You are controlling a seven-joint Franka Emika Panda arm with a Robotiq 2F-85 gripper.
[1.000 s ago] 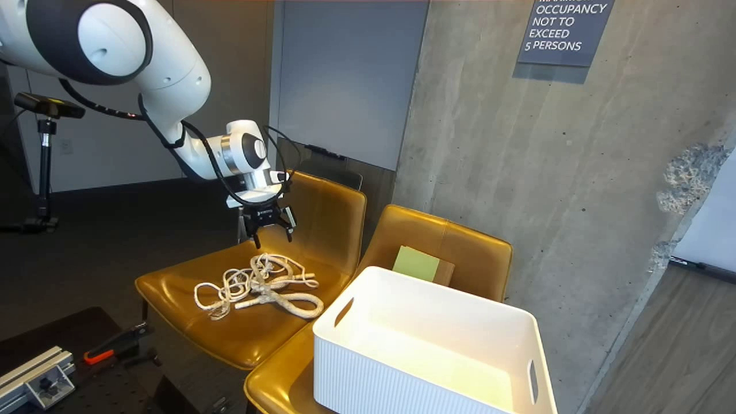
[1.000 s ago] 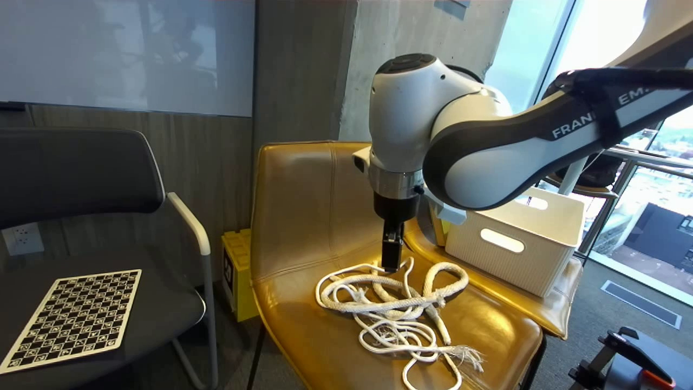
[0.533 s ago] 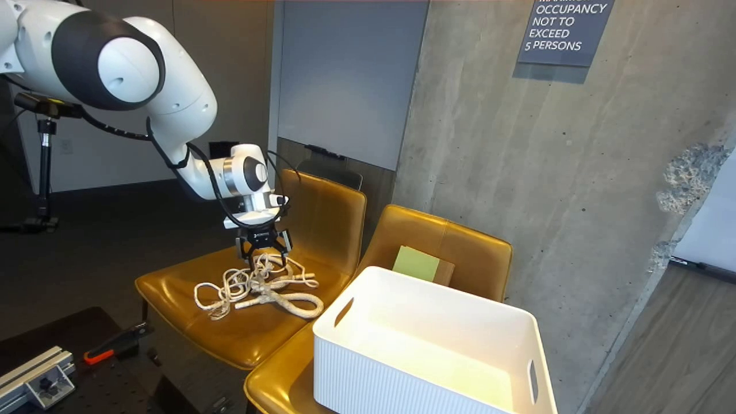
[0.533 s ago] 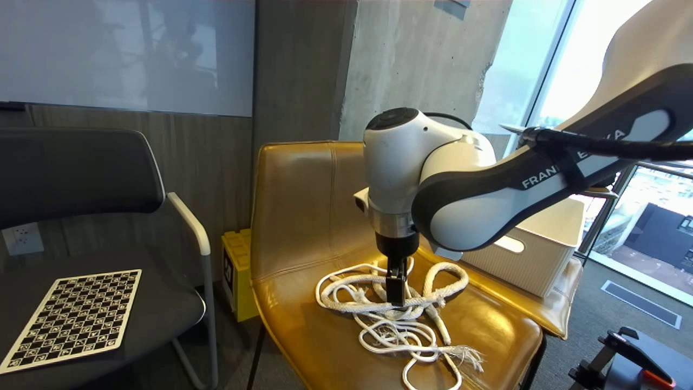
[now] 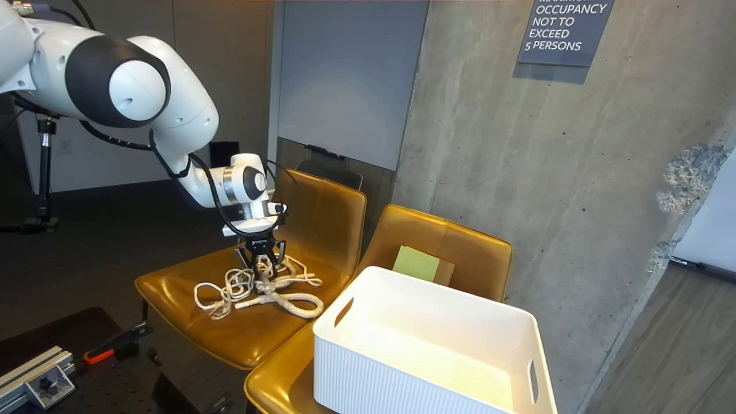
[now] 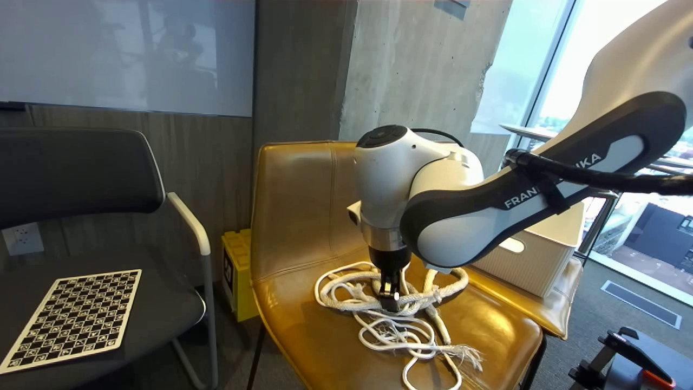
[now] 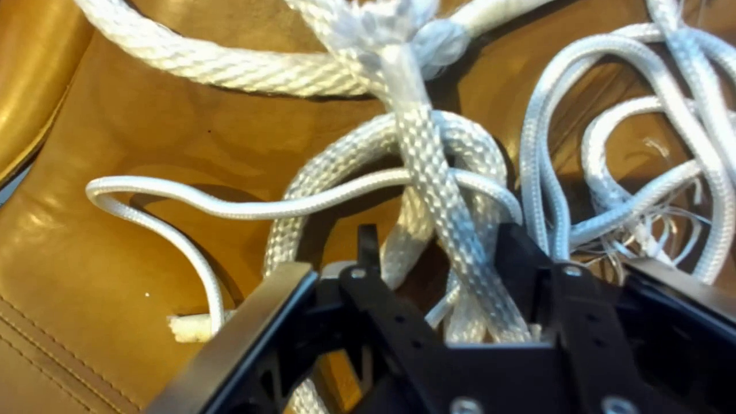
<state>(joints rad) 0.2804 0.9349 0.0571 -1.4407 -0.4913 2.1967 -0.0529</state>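
Far left in an exterior view, there's the dark bench (image 5: 106,394), a silver metal rail (image 5: 37,376) on it and a black-and-orange tool (image 5: 118,343) just beyond. Across now to the white arm (image 5: 192,98), bent over a gold-brown chair (image 5: 230,339), and here's the action: its gripper (image 7: 440,241) points down at a slant into the rope (image 7: 422,144)! Look at the wrist view: the jaws stand apart, one thick braided length slanting between them, nearer the fingertip on the right of that view, with brown seat and more rope showing in the rest of the gap. Whether the fingers touch the braid, there's no telling from here. The whole tangle lies on the chair seat, a thin white cord (image 7: 253,210) looping out to the left in the wrist view, coils and frayed fibres bunched to the right. Over to the right, a second chair (image 5: 454,244) bears the big white bin (image 5: 402,374), handle slots in its ends, well apart from the gripper. A green-and-brown piece (image 5: 417,264) peeks out between bin and backrest. Rightmost, the concrete wall (image 5: 489,144) wears a blue-grey sign (image 5: 566,29): "not to exceed 5 persons".
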